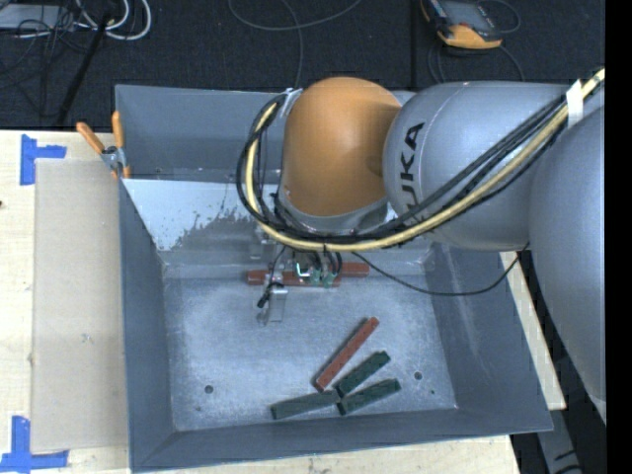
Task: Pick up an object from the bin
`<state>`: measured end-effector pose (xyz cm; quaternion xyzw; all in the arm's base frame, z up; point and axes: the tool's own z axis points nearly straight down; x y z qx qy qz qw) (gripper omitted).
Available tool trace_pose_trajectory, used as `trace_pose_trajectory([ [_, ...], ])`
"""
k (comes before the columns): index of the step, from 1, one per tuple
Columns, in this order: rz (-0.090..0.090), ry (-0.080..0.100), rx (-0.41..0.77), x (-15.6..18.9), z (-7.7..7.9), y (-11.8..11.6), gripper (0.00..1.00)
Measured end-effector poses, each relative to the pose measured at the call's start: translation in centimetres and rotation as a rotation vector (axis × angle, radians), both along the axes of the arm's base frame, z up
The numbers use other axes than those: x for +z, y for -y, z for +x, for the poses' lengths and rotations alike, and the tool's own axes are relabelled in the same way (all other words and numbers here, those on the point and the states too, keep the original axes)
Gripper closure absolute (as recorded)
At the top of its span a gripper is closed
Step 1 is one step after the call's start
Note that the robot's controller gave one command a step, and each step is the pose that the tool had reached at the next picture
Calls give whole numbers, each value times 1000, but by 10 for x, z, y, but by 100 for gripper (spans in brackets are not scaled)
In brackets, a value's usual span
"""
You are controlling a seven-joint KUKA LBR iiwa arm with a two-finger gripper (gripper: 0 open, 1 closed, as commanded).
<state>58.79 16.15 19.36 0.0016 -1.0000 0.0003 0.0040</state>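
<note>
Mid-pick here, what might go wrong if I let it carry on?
The gripper is close beside a reddish-brown stick lying along the foot of the bin's back wall. It may close off-centre, or push the stick against the wall. The gripper hides the middle of that stick, so a grasp would be hard to confirm.

Premises: a robotics laboratory or test cell, not a home or shop. Grounds: an industrial grey arm (484, 126) (maker's lettering partly legible on its casing) enters from 3 o'clock. A yellow-and-black cable bundle (464, 197) runs along it, and an orange cover (331, 146) sits at its wrist. It stands over a grey metal bin (197, 354) at centre. At 11 o'clock loose leads (123, 8) trail over a dark surface. At 1 o'clock lies an orange-and-black device (462, 26).
</note>
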Motion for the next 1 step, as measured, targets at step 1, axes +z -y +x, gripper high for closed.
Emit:
trace_pose_trajectory([
  [1, -4, 1, 11, -63, -4, 82, 0],
])
